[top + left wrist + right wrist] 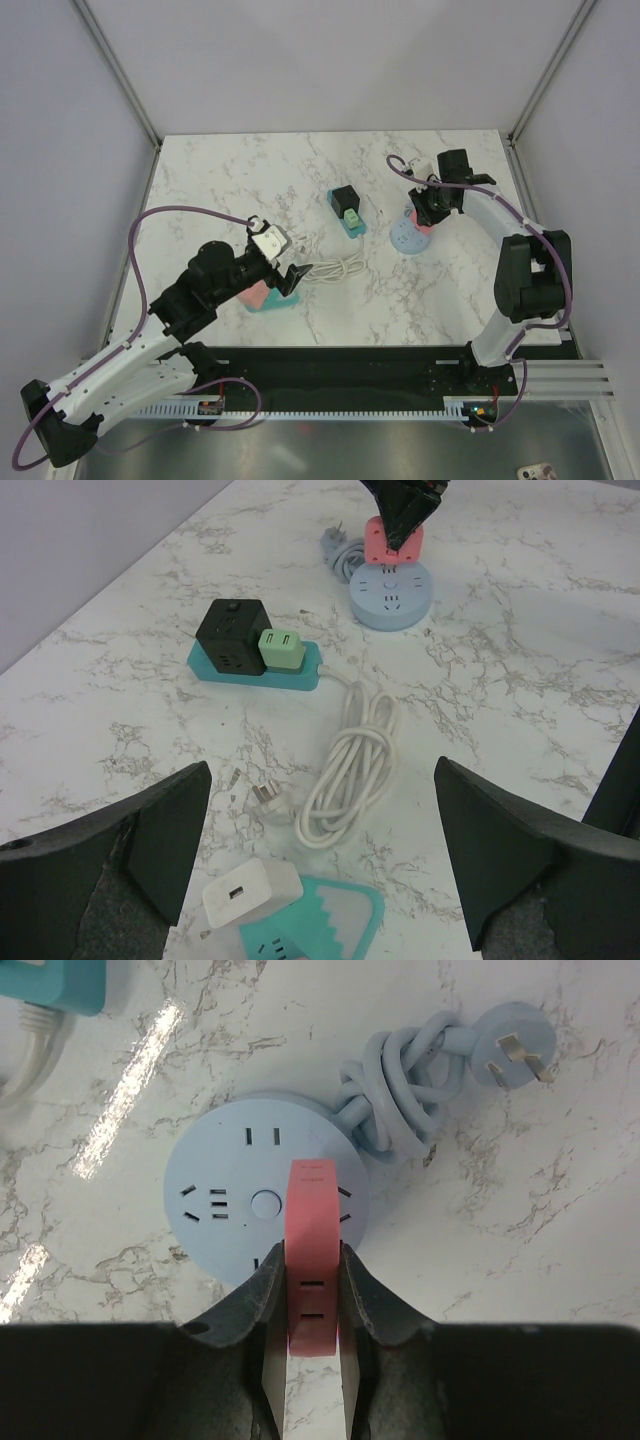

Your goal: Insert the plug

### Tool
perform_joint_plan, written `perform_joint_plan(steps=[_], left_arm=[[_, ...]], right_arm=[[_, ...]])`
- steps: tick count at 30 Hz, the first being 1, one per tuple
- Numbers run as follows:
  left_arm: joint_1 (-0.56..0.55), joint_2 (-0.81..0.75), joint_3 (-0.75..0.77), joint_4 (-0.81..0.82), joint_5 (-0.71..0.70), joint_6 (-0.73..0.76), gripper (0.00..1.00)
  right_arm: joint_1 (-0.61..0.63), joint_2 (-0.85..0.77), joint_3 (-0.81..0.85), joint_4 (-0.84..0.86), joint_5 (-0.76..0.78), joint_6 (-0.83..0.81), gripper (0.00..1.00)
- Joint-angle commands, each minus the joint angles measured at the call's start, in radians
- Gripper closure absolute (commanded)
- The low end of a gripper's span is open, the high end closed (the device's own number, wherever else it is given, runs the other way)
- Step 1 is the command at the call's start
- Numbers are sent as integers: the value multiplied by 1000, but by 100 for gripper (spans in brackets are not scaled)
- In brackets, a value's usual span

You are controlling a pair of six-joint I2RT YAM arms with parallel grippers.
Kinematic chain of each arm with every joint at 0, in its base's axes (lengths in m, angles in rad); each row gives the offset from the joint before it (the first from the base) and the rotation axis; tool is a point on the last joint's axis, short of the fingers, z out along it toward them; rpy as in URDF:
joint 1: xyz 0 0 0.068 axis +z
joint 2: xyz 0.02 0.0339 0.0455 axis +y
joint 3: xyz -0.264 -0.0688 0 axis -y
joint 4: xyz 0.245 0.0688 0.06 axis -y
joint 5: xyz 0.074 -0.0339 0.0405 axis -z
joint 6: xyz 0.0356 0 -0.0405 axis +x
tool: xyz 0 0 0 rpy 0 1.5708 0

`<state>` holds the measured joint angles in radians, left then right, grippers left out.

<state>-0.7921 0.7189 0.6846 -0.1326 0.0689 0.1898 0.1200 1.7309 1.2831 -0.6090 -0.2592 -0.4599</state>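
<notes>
The white marble-patterned tabletop (230, 170) lay between pale grey walls (320, 60). Right of centre in the top view, the right gripper (312, 1262) clamped a pink plug (311, 1200) over a round blue power socket (215, 1175). The left gripper (320, 770) hung spread wide just left of centre.

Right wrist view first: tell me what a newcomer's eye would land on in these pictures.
The pink plug stands out most, clamped in the right gripper directly over the round blue socket hub. Next comes the coiled white cable mid-scene, framed by the open left gripper in its wrist view.
</notes>
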Motion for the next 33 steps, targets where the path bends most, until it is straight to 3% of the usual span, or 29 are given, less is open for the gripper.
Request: perform_joint_plan(steps=[1, 33], left_arm=[[-1, -9, 23, 21, -9, -13, 0], [1, -16, 32, 28, -6, -4, 0]], right_arm=[[-2, -10, -47, 38, -28, -22, 100], [-6, -64, -335, 227, -3, 44, 100]])
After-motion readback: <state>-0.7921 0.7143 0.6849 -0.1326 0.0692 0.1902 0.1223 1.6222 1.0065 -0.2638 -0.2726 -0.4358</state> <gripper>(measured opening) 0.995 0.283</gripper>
